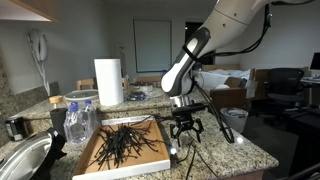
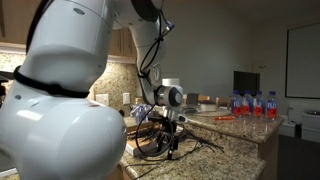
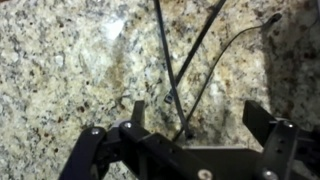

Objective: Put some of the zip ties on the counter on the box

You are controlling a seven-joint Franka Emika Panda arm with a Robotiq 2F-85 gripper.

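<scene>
In the wrist view, three thin black zip ties (image 3: 172, 72) lie on the speckled granite counter (image 3: 60, 70); they cross and run in between my fingers. My gripper (image 3: 200, 120) is open just above them, with one fingertip (image 3: 138, 112) on each side, and it holds nothing. In an exterior view the gripper (image 1: 185, 128) hangs low over the counter (image 1: 235, 152), just beside the shallow tan box (image 1: 152, 156). A pile of black zip ties (image 1: 122, 143) lies in the box. From the opposite side, the gripper (image 2: 168, 140) is seen near the counter edge.
A white paper towel roll (image 1: 108, 82) stands behind the box and water bottles (image 1: 78, 120) beside it. A metal bowl (image 1: 22, 160) sits at the near corner. More bottles (image 2: 250, 103) line the far counter. The arm's bulk (image 2: 60, 110) fills much of an exterior view.
</scene>
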